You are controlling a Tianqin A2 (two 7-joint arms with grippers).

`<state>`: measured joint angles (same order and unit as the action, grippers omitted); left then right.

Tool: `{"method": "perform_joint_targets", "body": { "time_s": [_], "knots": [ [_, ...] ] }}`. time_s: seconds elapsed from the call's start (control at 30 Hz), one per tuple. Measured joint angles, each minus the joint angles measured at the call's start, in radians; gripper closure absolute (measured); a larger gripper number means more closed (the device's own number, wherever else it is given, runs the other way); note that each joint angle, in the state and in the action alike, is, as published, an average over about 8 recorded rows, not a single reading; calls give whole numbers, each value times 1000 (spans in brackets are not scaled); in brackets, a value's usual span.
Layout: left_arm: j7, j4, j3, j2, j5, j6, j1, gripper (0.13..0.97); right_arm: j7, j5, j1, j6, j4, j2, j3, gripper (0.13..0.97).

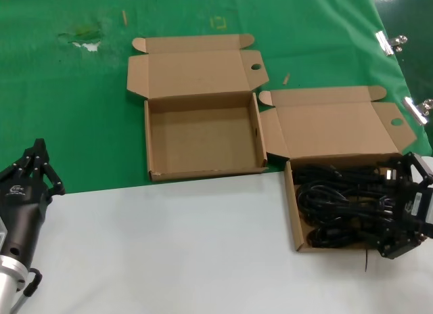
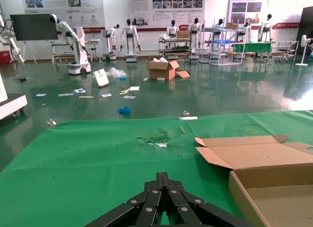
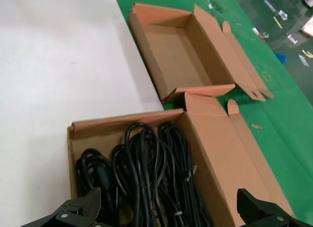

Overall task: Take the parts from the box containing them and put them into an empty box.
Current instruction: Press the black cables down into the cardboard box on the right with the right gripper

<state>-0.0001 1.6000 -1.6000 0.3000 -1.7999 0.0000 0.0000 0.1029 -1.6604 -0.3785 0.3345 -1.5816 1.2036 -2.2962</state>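
Observation:
Several black coiled cables, the parts (image 1: 342,206), fill the brown box (image 1: 291,209) at the right, whose lid lies folded back. My right gripper (image 1: 388,209) hovers open over that box's right end; in the right wrist view its fingers (image 3: 84,207) stand wide apart either side of the cables (image 3: 144,175), with nothing held. The empty box (image 1: 203,138) lies open in the middle on the green cloth, and it appears beyond the full box (image 3: 122,120) as an empty tray (image 3: 171,51). My left gripper (image 1: 38,166) rests shut at the lower left, its tip (image 2: 163,180) pointing over the green cloth.
Green cloth (image 1: 74,111) covers the far half of the table, with a torn spot (image 1: 84,40); the near half is white (image 1: 169,246). Metal clips (image 1: 387,42) sit along the right edge. The two boxes nearly touch at their corners.

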Motion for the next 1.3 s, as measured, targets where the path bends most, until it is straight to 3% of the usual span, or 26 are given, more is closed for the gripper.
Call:
{"method": "perform_joint_targets", "body": {
  "time_s": [0.33,0.6,0.73,1.03,1.3],
  "knots": [
    [0,0,0,0,0,0,0,957,-72,28,97,77,52,-51,155,149],
    [0,0,0,0,0,0,0,957,-95,47,162,115,64,-79,254,235],
    [0,0,0,0,0,0,0,957,-97,59,187,128,66,-94,292,235],
    [0,0,0,0,0,0,0,957,-101,90,230,158,70,-124,355,387],
    [0,0,0,0,0,0,0,957,-100,120,250,183,71,-147,393,601]
  ]
}}
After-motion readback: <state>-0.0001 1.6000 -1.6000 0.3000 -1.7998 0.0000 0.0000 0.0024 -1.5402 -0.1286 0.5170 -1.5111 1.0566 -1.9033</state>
